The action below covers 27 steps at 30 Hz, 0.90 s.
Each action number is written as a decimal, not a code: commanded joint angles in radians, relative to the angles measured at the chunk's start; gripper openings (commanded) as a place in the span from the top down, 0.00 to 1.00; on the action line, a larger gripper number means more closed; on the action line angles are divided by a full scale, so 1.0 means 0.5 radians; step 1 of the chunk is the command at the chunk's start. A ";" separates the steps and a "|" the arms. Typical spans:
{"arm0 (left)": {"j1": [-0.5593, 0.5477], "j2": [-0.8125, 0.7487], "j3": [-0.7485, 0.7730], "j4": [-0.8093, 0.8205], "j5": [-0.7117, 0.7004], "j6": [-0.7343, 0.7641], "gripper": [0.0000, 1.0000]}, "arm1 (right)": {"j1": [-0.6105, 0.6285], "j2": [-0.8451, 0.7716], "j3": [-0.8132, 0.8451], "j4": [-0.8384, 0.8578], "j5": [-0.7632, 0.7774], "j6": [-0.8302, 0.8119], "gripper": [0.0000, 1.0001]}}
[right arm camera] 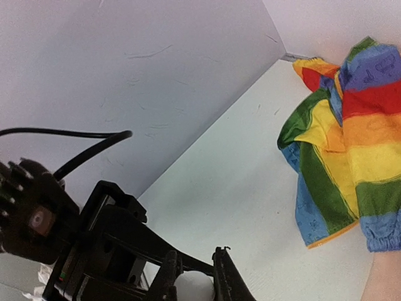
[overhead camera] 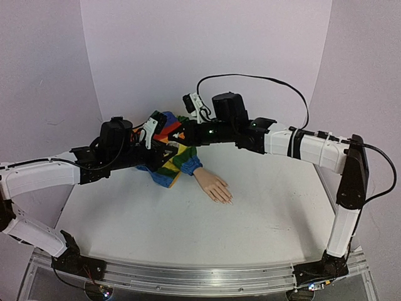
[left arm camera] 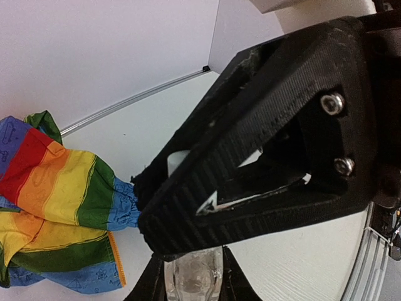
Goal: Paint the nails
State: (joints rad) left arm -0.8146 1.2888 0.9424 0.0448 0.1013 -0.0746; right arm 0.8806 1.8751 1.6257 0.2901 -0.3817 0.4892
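Note:
The peach mannequin hand (overhead camera: pixel 213 186) lies on the white table, its pale nails (overhead camera: pixel 227 199) pointing to the near right. Its rainbow-striped sleeve (overhead camera: pixel 172 157) is bunched behind it. My two grippers meet above the sleeve. My left gripper (left arm camera: pixel 194 263) is shut on a small clear bottle (left arm camera: pixel 194 281). My right gripper (right arm camera: pixel 193 274) is shut on the bottle's white cap (right arm camera: pixel 193 291). In the left wrist view the right gripper's black body fills the middle and upper right and the cap (left arm camera: pixel 178 162) shows behind it. The nails are out of both wrist views.
The white table (overhead camera: pixel 188 232) has flat pale walls (overhead camera: pixel 207 50) behind it. A black cable (overhead camera: pixel 263 78) loops above the right arm. The sleeve also shows in the left wrist view (left arm camera: pixel 56 207) and the right wrist view (right arm camera: pixel 351 150).

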 commanded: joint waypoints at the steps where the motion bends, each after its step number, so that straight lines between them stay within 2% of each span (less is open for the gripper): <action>1: -0.015 -0.015 0.128 0.127 0.022 0.022 1.00 | 0.002 0.031 0.101 0.126 -0.079 0.051 0.94; 6: -0.010 -0.041 0.126 0.128 0.157 -0.051 1.00 | -0.009 0.006 0.032 0.162 -0.301 -0.007 1.00; 10: 0.042 -0.059 0.145 0.127 0.527 -0.151 1.00 | -0.022 -0.053 -0.047 0.181 -0.728 -0.206 0.99; 13: 0.070 -0.049 0.186 0.128 0.975 -0.179 1.00 | -0.020 -0.096 -0.151 0.184 -1.218 -0.394 0.97; 15: 0.073 -0.038 0.223 0.129 1.392 -0.215 1.00 | -0.020 -0.122 -0.214 0.184 -1.557 -0.450 0.97; 17: 0.074 -0.009 0.277 0.127 1.761 -0.280 1.00 | -0.022 -0.165 -0.289 0.186 -1.748 -0.487 0.98; 19: 0.074 0.024 0.321 0.127 1.991 -0.371 1.00 | -0.020 -0.226 -0.380 0.186 -1.824 -0.502 1.00; 21: 0.072 0.022 0.326 0.126 2.062 -0.435 1.00 | -0.018 -0.296 -0.452 0.187 -1.829 -0.512 1.00; 27: 0.068 -0.127 0.206 0.128 1.789 -0.395 1.00 | 0.005 -0.446 -0.583 0.190 -1.688 -0.498 0.99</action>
State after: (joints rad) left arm -0.7979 1.3033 1.0042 -0.0254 1.0092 -0.2630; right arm 0.8516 1.6970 1.3746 0.4004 -1.1519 0.2539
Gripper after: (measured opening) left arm 0.217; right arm 0.143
